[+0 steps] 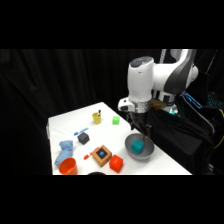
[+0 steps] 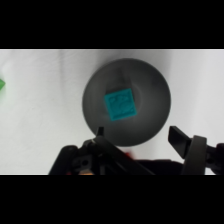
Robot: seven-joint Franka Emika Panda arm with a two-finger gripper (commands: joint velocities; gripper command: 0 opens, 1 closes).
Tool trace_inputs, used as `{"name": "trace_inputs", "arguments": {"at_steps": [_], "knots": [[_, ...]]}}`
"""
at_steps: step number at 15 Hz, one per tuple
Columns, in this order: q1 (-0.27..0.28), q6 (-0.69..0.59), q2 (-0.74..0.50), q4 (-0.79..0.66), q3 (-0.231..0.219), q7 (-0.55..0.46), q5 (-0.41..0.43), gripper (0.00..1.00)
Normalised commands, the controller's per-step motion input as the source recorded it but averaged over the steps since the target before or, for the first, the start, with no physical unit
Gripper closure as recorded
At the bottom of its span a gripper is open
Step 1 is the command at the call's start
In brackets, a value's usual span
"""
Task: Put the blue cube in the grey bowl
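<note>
Blue cube (image 2: pixel 120 104) sitting inside grey bowl (image 2: pixel 95 82) on white table (image 2: pixel 40 100), gripper (image 2: pixel 137 135) hovering just above bowl, fingers spread apart, gripping nothing, orange block (image 1: pixel 116 163) lying nearby.

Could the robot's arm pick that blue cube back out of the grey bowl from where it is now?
Probably yes. The gripper hangs right above the grey bowl, its jaws spread apart, and the blue cube lies uncovered in the middle with nothing else in the bowl to block a straight drop.
</note>
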Motion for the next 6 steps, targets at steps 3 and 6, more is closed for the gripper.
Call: {"name": "trace_inputs", "arguments": {"at_steps": [3, 6], "knots": [[-0.033, -0.45, -0.22, 0.17, -0.030, -0.26, 0.141, 0.00], [-0.038, -0.37, -0.19, 0.15, -0.038, -0.26, 0.144, 0.00]]}}
